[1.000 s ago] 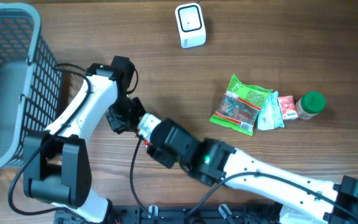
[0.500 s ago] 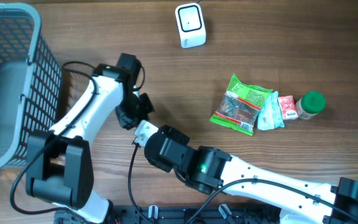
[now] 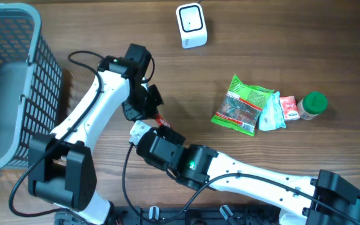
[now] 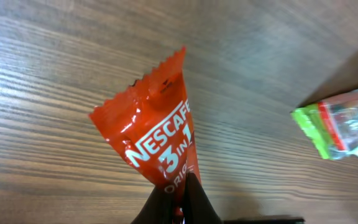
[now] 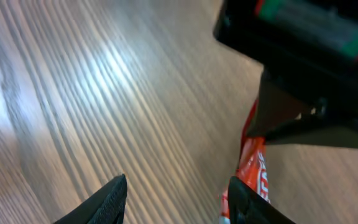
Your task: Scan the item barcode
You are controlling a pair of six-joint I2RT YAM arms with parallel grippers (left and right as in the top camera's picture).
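Note:
The item is a red Nescafe 3-in-1 sachet. My left gripper is shut on its lower end and holds it above the wooden table. From overhead only a red sliver of the sachet shows beside the left gripper. The white barcode scanner stands at the far edge, well apart from the sachet. My right gripper is open just below the left one. The sachet hangs right by the right gripper's right-hand finger, and the space between the fingers shows bare table.
A grey mesh basket fills the left edge. At right lie a green snack bag, small packets and a green-capped bottle. The bag's corner shows in the left wrist view.
The left arm has carried the sachet up and to the right, away from the basket. The right arm's wrist has slid left and stays close under the left gripper.

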